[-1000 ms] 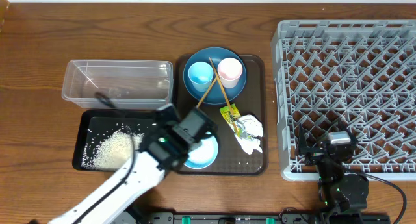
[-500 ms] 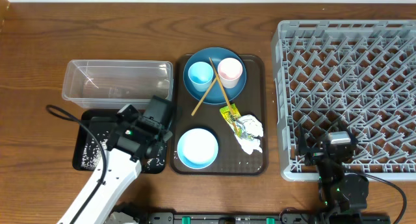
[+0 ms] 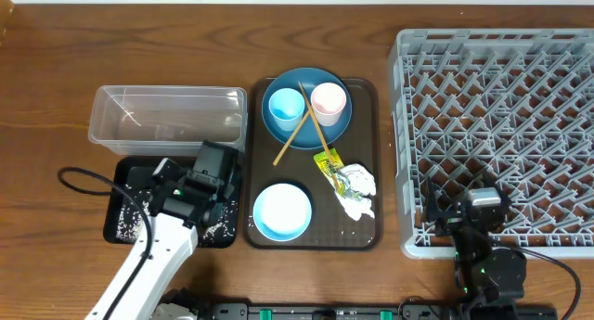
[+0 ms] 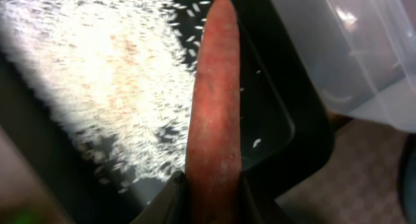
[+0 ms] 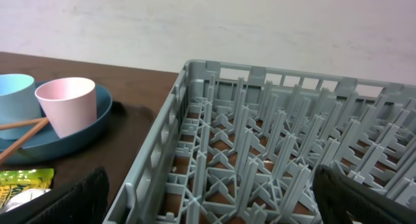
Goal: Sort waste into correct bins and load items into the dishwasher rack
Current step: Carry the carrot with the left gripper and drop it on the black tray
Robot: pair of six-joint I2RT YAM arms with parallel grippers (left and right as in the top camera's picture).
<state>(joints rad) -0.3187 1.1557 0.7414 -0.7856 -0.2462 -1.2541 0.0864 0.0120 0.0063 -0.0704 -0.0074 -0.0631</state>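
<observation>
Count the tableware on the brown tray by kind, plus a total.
dark-blue plate: 1
pale-blue bowl: 1
cups: 2 (light-blue cup, pink cup)
chopsticks: 2
Total: 6

No word, label, brand, number or sign could be read in any view. The only printed thing was the snack wrapper [image 3: 328,162], which lay on the right side of the brown tray [image 3: 364,134]. It carried yellow and green print, but from overhead the marks were too small to make out as letters. In the right wrist view only a blurred corner of it showed at the near left edge, with nothing legible on it.
</observation>
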